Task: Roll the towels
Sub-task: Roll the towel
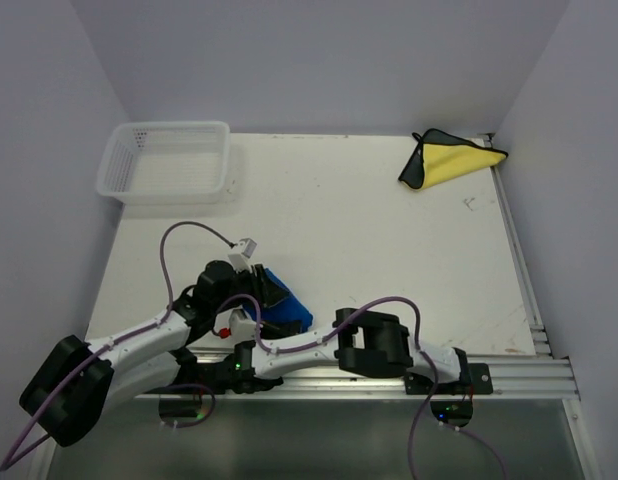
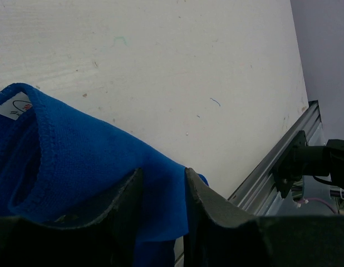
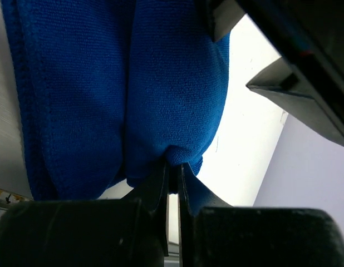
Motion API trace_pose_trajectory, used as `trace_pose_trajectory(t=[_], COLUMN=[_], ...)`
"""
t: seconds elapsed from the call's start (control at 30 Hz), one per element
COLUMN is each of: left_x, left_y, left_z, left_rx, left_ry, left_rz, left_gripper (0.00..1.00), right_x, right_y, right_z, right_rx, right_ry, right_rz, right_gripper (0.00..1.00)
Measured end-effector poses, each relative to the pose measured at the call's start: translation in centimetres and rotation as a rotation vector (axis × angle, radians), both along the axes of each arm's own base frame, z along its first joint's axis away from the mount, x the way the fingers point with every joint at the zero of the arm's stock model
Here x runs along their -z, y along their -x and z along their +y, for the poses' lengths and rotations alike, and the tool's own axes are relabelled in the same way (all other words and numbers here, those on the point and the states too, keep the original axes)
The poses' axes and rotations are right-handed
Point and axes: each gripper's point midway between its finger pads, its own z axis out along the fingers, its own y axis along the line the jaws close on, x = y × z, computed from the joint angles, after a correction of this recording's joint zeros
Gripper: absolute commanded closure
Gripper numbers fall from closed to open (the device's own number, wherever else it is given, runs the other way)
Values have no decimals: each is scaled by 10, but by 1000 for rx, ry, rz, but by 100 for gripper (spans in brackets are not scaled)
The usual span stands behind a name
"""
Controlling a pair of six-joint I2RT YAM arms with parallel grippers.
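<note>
A blue towel lies bunched and partly rolled near the table's front edge, left of centre. My left gripper reaches into it from the left. In the left wrist view the blue towel fills the gap between the fingers of the left gripper, which is partly open. My right gripper comes in low from the right. Its jaws are pinched on the lower edge of the blue towel. The yellow towel, dark-edged, lies folded in the far right corner, apart from both grippers.
A white mesh basket stands at the far left. An aluminium rail runs along the near edge, just in front of the towel. White walls close in the left, back and right sides. Part of the left gripper's body shows above the right gripper.
</note>
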Motion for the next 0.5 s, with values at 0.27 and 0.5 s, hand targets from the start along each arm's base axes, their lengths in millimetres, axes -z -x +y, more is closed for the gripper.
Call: trace_pose_trajectory(t=[0.27,0.5], left_x=[11,17], left_y=[-3,-12], left_z=[-2,-4], left_rx=[-7,-31], left_ry=[8,-2], left_rz=[-13,-26], left_gripper=[60,60], right_x=[2,-21], right_y=[0,-1], right_z=[-6,-20], right_rx=[4,86], right_ry=[2,-245], right_rz=[4,10], right_gripper=[67,50])
